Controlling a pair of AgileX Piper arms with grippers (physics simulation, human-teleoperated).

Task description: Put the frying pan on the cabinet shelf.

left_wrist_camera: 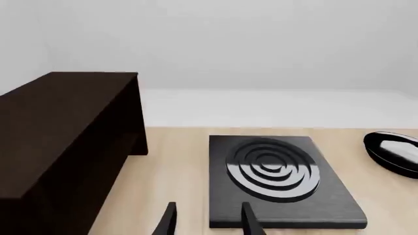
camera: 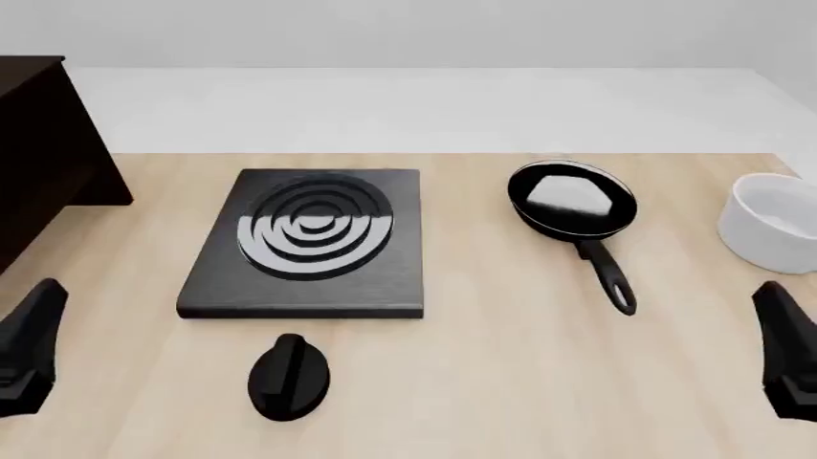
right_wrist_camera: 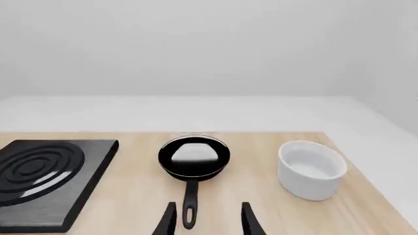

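Observation:
The frying pan lies on the table right of centre, glossy black, with its long handle pointing toward the near edge. In the right wrist view the pan is straight ahead, and its handle loop shows low between the fingers of my open right gripper, ungripped. From the front, the right gripper hangs at the near right, apart from the pan. The dark cabinet stands at the far left; its flat top board shows in the left wrist view. My left gripper is open and empty, at the near left.
A flat black stove plate with rings lies in the middle of the table, also shown as the plate in the left wrist view. A black knob sits in front of it. A white bowl stands right of the pan.

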